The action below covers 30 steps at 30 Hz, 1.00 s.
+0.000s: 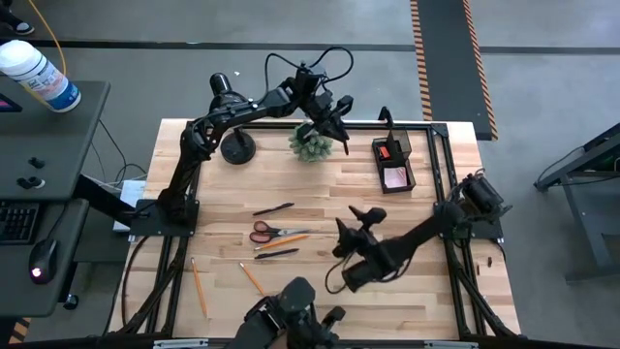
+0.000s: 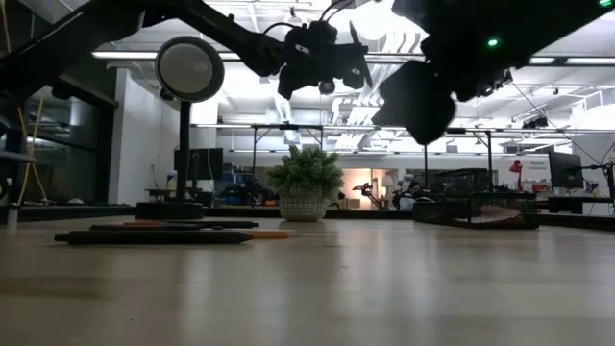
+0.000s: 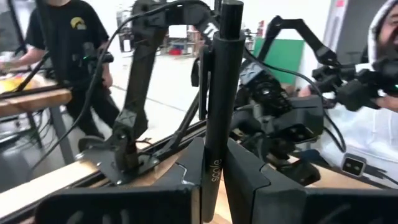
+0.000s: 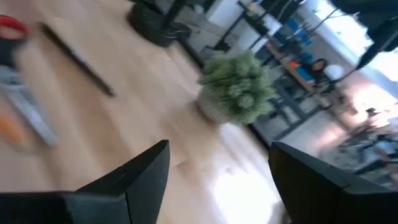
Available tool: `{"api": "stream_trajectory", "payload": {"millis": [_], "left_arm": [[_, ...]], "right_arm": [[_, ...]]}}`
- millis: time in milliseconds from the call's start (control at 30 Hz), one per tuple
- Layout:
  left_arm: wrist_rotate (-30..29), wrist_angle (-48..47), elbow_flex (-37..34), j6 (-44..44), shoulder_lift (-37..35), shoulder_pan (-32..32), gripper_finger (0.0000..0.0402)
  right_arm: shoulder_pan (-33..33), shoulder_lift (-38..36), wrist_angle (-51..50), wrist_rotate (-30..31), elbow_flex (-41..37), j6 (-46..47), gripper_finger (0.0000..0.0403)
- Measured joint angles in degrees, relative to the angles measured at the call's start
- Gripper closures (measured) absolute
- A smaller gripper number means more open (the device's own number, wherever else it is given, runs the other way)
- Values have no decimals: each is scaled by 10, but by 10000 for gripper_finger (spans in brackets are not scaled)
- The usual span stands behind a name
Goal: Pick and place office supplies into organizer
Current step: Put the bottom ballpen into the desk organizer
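Note:
My left gripper [image 1: 334, 124] is up over the small green plant [image 1: 312, 145] at the table's far edge, shut on a black pen [image 3: 217, 93]. The black mesh organizer [image 1: 392, 163] stands at the far right, with pink and red things inside. On the wood lie red-handled scissors [image 1: 263, 233], two black pens [image 1: 273, 208] [image 1: 277, 254] and orange pencils [image 1: 199, 288] [image 1: 252, 279]. Above the table's middle my right gripper [image 1: 356, 219] is open, with nothing between its fingers [image 4: 149, 174]. My left gripper pinches the black pen's barrel [image 3: 211, 168] between its two fingers [image 3: 186, 171], which point level toward the table's right side. The pen lies across the fingers, and most of its length sticks out past them on one side. It is lifted clear of the table.
A black desk lamp [image 1: 235, 145] stands at the far edge, left of the plant. A black frame rail [image 1: 417, 126] runs along the far and right edges by the organizer. In the left wrist view, people [image 3: 68, 56] stand beyond the table. Bare wood lies near right.

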Motion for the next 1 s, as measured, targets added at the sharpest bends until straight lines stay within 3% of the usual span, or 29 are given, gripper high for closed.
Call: {"api": "stream_trajectory", "payload": {"millis": [200,433,733,867,1000], "left_arm": [[27,-12,0,32,0,7,380],[19,-49,0,91,0,26,379],[14,-59,0,133,0,22,379],[14,-59,0,141,0,22,379],[14,-60,0,141,0,22,379]], "right_arm": [[-22,-48,-10,64,0,-57,190],[-13,-120,-62,62,0,-40,246],[-108,-228,-62,65,0,-67,269],[-136,-299,-37,37,0,-98,269],[-165,-340,52,-43,0,-224,261]]}}
